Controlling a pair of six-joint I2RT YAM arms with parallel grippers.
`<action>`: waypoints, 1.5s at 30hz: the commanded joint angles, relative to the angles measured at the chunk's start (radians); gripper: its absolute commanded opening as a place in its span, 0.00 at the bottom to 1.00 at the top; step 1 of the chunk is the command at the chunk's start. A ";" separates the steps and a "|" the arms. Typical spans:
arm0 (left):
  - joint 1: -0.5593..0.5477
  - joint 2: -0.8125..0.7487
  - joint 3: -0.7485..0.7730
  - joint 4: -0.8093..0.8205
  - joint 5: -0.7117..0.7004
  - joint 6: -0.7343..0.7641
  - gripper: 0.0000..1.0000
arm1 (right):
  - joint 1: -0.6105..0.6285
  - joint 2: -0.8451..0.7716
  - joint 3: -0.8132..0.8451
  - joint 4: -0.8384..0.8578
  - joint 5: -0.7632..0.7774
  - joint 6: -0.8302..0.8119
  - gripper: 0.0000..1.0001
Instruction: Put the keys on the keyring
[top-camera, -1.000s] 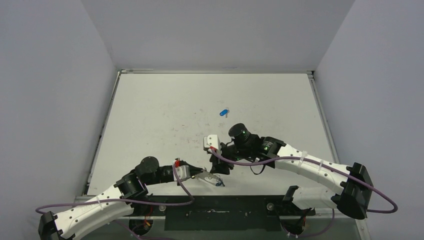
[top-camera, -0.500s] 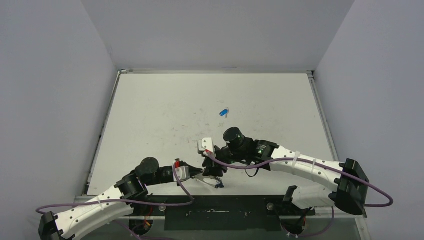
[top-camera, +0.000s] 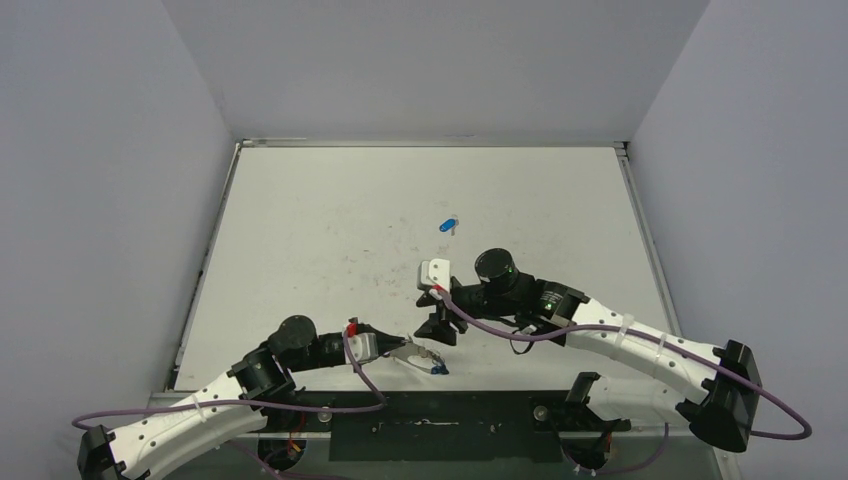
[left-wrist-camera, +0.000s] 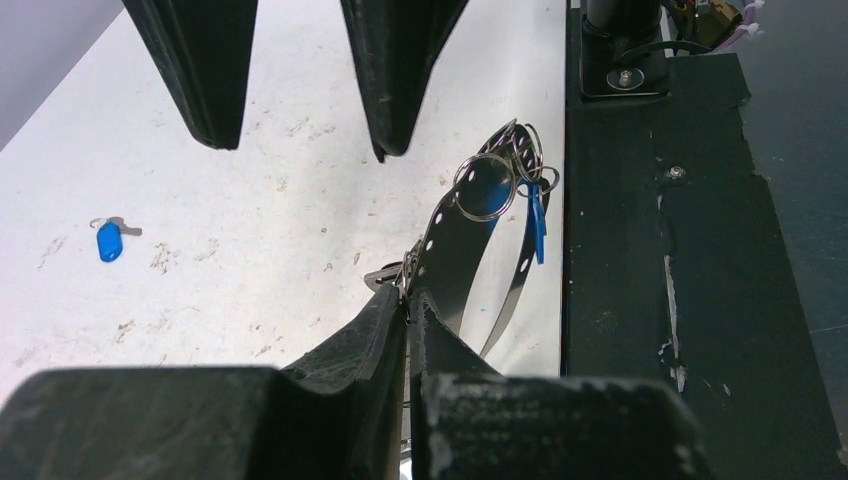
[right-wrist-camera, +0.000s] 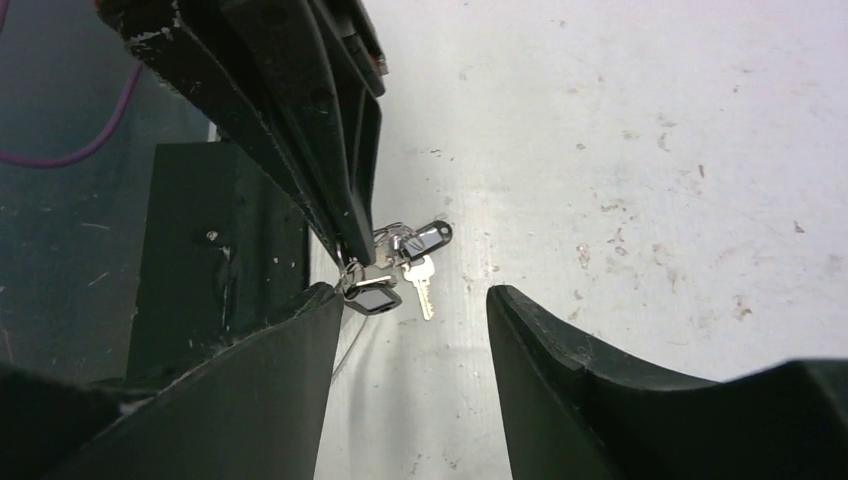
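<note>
Left claw (left-wrist-camera: 408, 310) is pinched tight on the keyring (left-wrist-camera: 445, 235). A blue-capped key (left-wrist-camera: 536, 225) and a black-capped key (right-wrist-camera: 428, 236) are hanging off the keyring's far end. Right claw (top-camera: 440, 325) hovers right beside the keyring, jaws apart, gripping nothing. A loose blue key (top-camera: 446, 226) lies on the table (top-camera: 300, 220), well away from the keyring.

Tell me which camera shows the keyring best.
Left wrist. The keyring fills mid-frame: its perforated band, small loops and a hanging blue key are clear, pinched in the left gripper. Top external shows it only as a small glint at that gripper's tip; right wrist shows just one end, bunched with keys.
</note>
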 joint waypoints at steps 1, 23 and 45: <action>-0.003 -0.005 0.008 0.082 0.023 0.000 0.00 | -0.033 -0.008 -0.016 0.023 0.071 0.030 0.55; -0.003 -0.014 -0.008 0.128 -0.005 -0.046 0.00 | 0.085 0.053 -0.059 0.163 0.011 0.041 0.44; -0.003 -0.033 0.001 0.106 -0.010 -0.052 0.00 | 0.103 0.072 -0.005 0.093 0.086 0.004 0.00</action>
